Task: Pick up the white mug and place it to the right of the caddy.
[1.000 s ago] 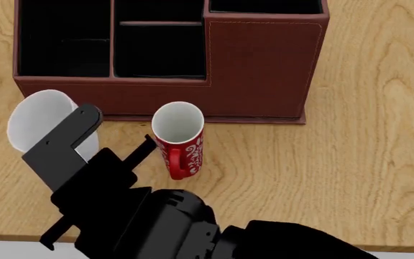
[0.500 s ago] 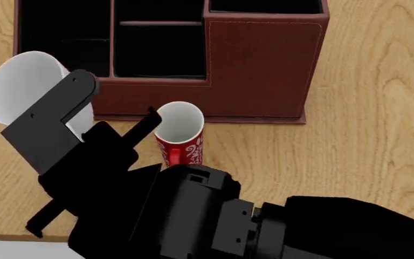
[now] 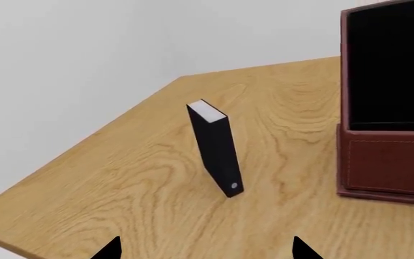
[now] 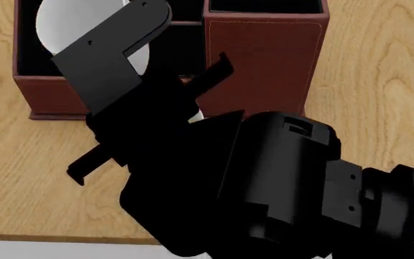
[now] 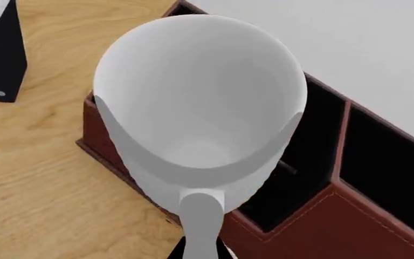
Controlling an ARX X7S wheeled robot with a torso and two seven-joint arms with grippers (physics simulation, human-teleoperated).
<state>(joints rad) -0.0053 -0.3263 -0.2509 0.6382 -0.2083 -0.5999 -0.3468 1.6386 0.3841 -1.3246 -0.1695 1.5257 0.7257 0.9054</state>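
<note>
Head view: white mug aloft over caddy, clamped in right gripper, apparently at the handle. Transport step; next, rightward carry past the tall section, then descent to bare table. Mouth tilted up, long axis off vertical. Left gripper wide, idle.

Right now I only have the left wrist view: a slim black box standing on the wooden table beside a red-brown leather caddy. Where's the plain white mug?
Observer: The plain white mug is lifted off the table, gripped at its handle side by the right claw.
Operator: Over what?
Observer: In the head view it hangs above the left compartments of the red-brown leather caddy.
Operator: What's to the right of the caddy?
Observer: The head view shows only the wood grain of the wooden table there.
</note>
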